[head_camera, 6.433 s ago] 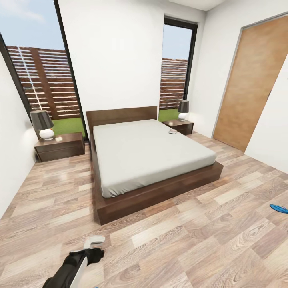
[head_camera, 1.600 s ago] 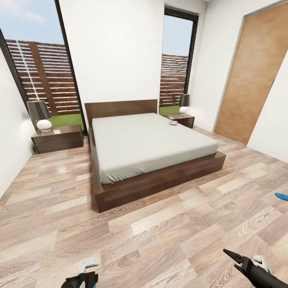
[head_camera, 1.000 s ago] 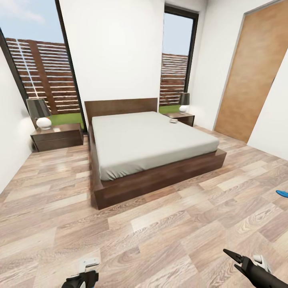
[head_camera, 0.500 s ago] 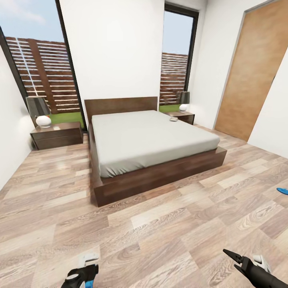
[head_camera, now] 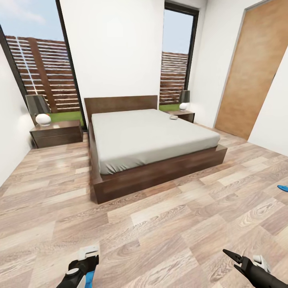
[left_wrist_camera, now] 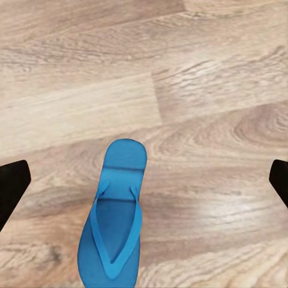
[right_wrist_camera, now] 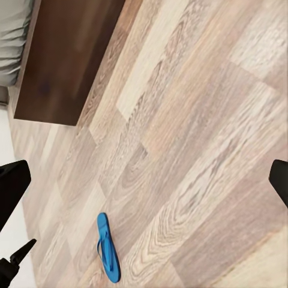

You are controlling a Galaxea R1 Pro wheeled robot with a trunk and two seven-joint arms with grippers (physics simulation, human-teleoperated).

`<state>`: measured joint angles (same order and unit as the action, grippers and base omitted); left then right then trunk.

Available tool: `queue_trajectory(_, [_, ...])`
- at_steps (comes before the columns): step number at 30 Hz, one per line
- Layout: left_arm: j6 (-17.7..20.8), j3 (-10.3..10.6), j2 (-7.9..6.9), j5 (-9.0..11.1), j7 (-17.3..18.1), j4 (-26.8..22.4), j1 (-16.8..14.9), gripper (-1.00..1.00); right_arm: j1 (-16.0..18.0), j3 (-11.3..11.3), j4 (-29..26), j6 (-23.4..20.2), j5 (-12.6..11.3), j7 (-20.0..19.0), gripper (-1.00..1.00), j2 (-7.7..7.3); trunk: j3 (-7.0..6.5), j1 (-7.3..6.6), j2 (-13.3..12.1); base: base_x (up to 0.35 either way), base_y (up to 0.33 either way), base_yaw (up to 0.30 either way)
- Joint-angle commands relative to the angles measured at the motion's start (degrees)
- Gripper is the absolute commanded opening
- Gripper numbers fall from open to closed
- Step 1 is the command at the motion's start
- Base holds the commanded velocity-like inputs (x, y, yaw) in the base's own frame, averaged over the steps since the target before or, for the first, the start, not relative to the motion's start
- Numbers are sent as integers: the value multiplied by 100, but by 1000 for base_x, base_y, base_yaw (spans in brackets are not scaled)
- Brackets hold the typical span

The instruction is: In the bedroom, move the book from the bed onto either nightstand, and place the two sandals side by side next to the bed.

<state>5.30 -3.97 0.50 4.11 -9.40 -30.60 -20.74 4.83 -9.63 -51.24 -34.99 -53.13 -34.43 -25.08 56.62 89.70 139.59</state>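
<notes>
A blue sandal is lying flat on the plank floor, straps up, directly under the left gripper. In the left wrist view its long axis is running across the line between the two dark fingertips, so the fingers are straddling it across its width. Both tips are sitting at the far edges of that view, so the jaws are standing wide open and holding nothing. This arm is plainly the nearer one to this sandal; in the head view the left gripper is hanging low near the floor, with a sliver of blue showing beside it.

The second sandal is lying well off to the robot's right, at the edge of the head view, apart from the bed. The right wrist view is also showing a sandal on the floor, well away from the bed's dark frame; which of the two it is, I cannot tell. The right gripper is hovering empty, its fingertips far apart in its wrist view, so it too is wide open.

The book is resting near the bed's far right corner, just beside the right nightstand. The left nightstand is standing across the bed.

Likely next: lowering the left gripper straight down and closing across the sandal's width.
</notes>
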Motion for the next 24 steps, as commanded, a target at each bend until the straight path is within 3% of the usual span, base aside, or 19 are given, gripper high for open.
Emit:
queue_trajectory(1, [28,-15,0,44,-9,-12,0,100,3,-10,0,-43,-31,-2,100,-1,24,21,44,0,0,0])
queue_trajectory(9, [28,-24,-20,42,-2,-8,0,100,7,-12,1,-43,-31,-2,100,-3,167,197,365,0,0,0])
queue_trajectory(24, [70,-25,-22,37,17,-8,0,100,7,-25,0,-50,-41,-15,100,-23,500,236,385,0,0,0])
